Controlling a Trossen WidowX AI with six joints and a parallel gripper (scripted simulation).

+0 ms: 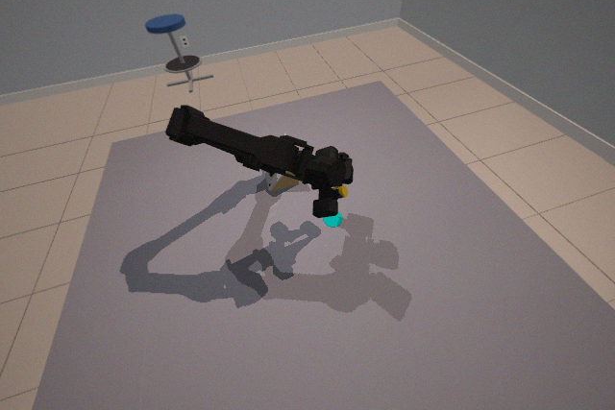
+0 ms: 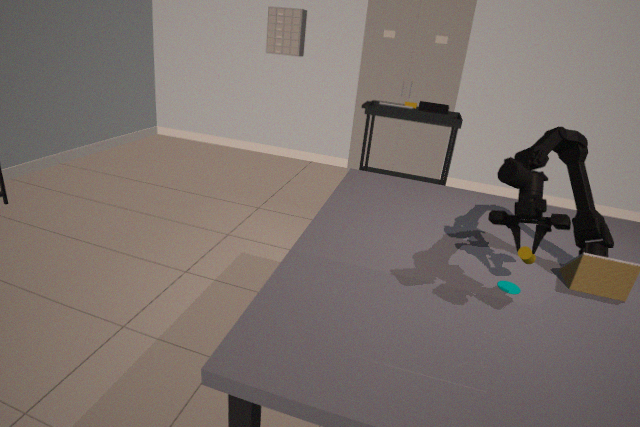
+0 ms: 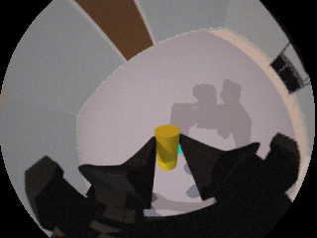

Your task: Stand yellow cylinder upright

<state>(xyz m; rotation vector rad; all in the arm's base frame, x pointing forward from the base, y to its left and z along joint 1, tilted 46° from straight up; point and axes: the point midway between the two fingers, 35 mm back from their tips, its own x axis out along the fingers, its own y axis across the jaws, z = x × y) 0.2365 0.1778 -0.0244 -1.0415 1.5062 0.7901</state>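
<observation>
The yellow cylinder (image 1: 342, 191) (image 2: 526, 255) (image 3: 167, 149) is held off the table between the fingertips. It is tilted well away from upright, with one round end facing the exterior camera. My gripper (image 2: 526, 251) (image 3: 166, 138) is shut on it; in the top view the fingertips are hidden behind the gripper's body. The cyan circle (image 1: 332, 220) (image 2: 508, 287) lies flat on the table, below the cylinder and off to its side. In the wrist view only a sliver of the circle (image 3: 180, 145) shows between the cylinder and the right finger.
A tan and white wedge-shaped block (image 1: 284, 181) (image 2: 603, 277) stands on the grey table (image 1: 198, 355) (image 2: 361, 339) near the arm's base. The arm's shadows fall across the table around the circle. A blue stool (image 1: 165, 23) and a dark cart (image 2: 413, 113) stand beyond the table.
</observation>
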